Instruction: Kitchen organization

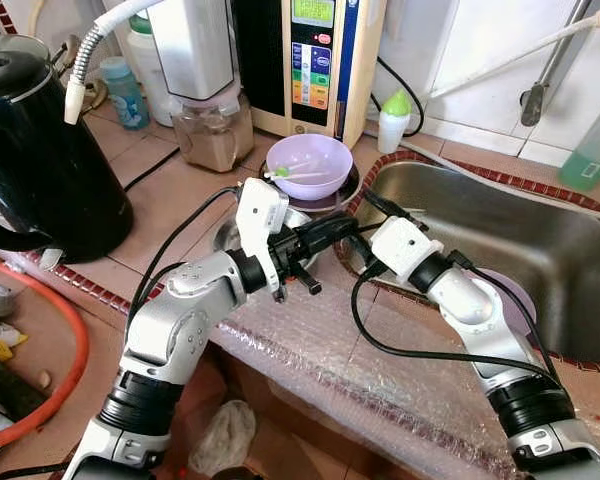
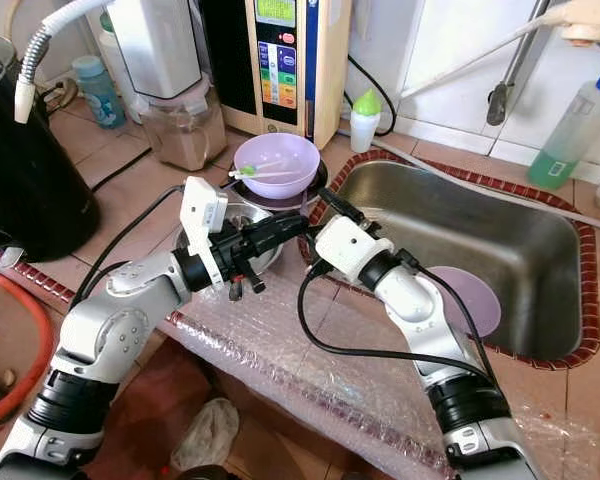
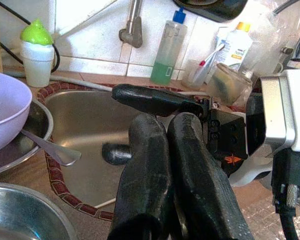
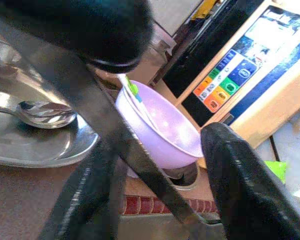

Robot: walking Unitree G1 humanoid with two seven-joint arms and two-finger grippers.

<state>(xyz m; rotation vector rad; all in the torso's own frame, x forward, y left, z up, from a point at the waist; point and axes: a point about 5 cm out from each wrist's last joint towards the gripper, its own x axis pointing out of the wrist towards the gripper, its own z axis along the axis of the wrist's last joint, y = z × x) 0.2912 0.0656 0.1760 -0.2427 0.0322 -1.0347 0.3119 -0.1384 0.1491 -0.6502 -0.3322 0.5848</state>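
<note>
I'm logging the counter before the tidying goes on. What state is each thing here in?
Left gripper: fingers shut on a flat metal utensil, by the sink's edge.
Right gripper: open, pointed at the bowl.
Purple bowl: upright, a utensil resting inside.
Sink: a purple plate lies inside.
Steel dish: holds a spoon.
Black kettle: upright, lid closed.

The bowl (image 1: 310,165) by the sink (image 1: 500,250) is pale lilac, with a green-handled utensil across it. The kettle (image 1: 40,150) is glossy black. The table (image 1: 170,200) is brown tile, with a dark red patterned band edging the steel sink. Both arms are silver with black fingers (image 3: 160,170).
</note>
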